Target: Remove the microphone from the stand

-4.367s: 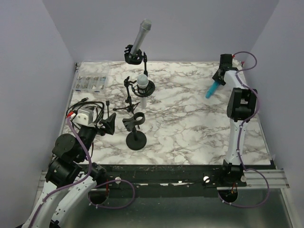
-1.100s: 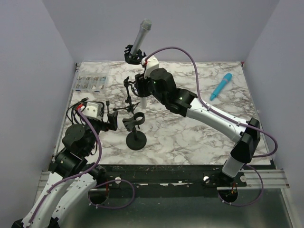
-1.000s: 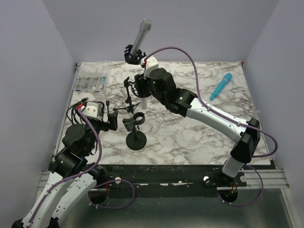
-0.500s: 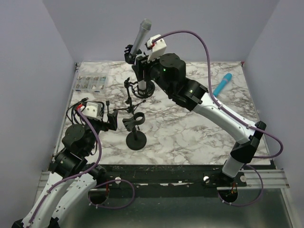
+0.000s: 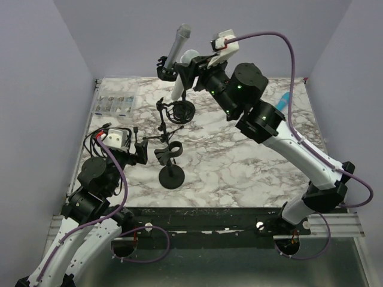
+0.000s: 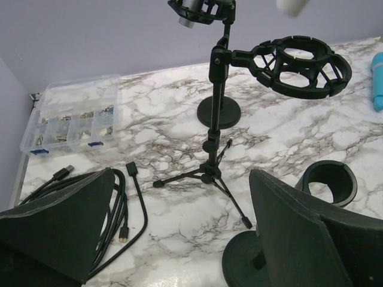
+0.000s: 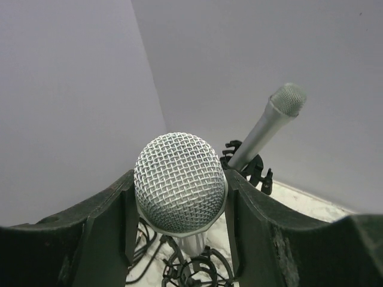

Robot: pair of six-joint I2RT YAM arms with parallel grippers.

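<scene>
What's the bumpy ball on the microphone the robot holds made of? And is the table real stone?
The microphone head looks like metal wire mesh: silvery, with tiny holes in a grid. The table looks like white marble with grey veins, but it could be a printed sheet; I can't tell.

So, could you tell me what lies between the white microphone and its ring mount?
Nothing; the left wrist view shows a bare gap between white microphone and ring mount.

Marble table (image 5: 239, 155) bears stands (image 5: 171, 177), cables (image 6: 122, 209), parts box (image 5: 115, 103)
</scene>
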